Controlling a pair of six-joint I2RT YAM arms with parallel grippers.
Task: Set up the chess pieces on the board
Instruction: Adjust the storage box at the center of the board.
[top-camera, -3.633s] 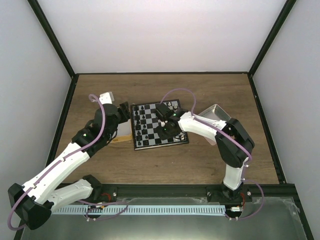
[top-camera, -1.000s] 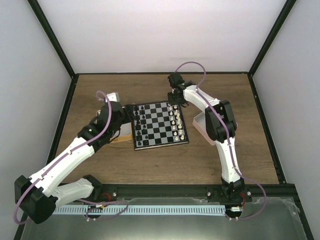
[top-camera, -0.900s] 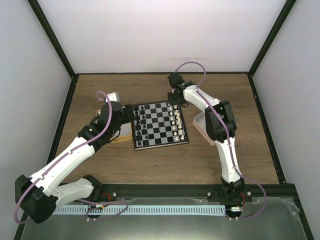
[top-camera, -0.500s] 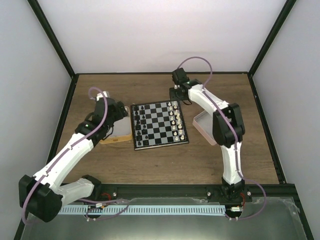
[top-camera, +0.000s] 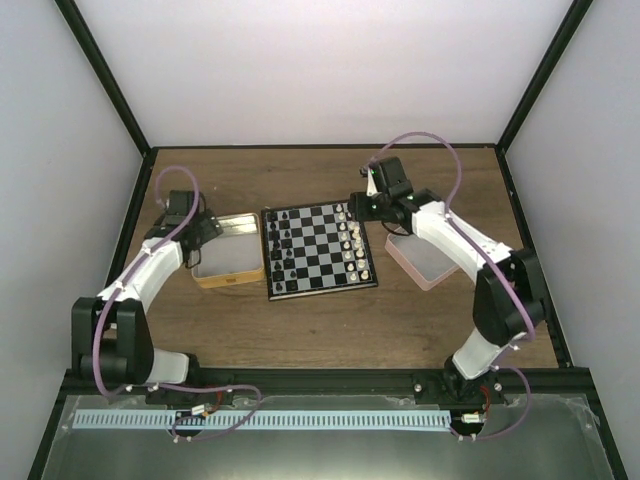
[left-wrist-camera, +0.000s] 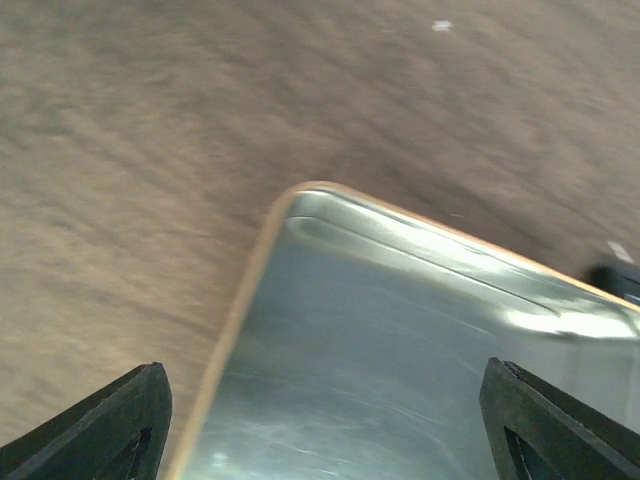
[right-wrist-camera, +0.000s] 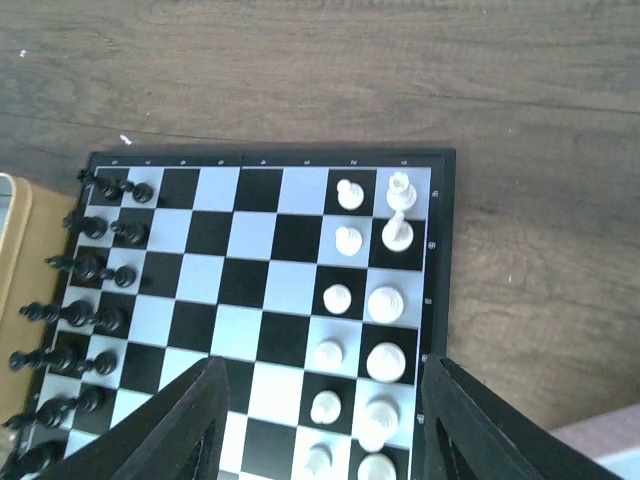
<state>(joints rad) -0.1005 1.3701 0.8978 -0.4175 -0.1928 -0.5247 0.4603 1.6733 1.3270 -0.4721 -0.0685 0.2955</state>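
Top external view, working from the near edge of the wooden worktop (top-camera: 320, 320). First up is the small flat chessboard with black and silvery checks (top-camera: 318, 250), sitting roughly mid-worktop. The tiny black chess pieces (top-camera: 277, 252) fill two lines on the side facing the worktop's left edge. The tiny cream-white chess pieces (top-camera: 351, 243) fill two lines on the side facing its right edge. Both sets run near-to-far.

Just beside the board toward the left edge is the tan rectangular metal tray (top-camera: 228, 279), and toward the right edge is the pink square tray (top-camera: 425, 262). I can't spot a loose piece in either, but they're tiny, so no promises.

Further back, the left tool (top-camera: 197, 243) hangs over the tan tray's far-left part. Its fingers are spread wide with nothing in them, and its wrist view shows only shiny tray floor between the tips. Farthest out, the right tool (top-camera: 366, 204) hovers by the board's far corner on the white side, jaws apart and empty.

What matters for any next move is that the white lines start right under the right tool and stretch away toward the near edge, so that arm's clearly closer. The black lines sit to the left tool's right, across the tray rim. My guess is the setup's basically done.
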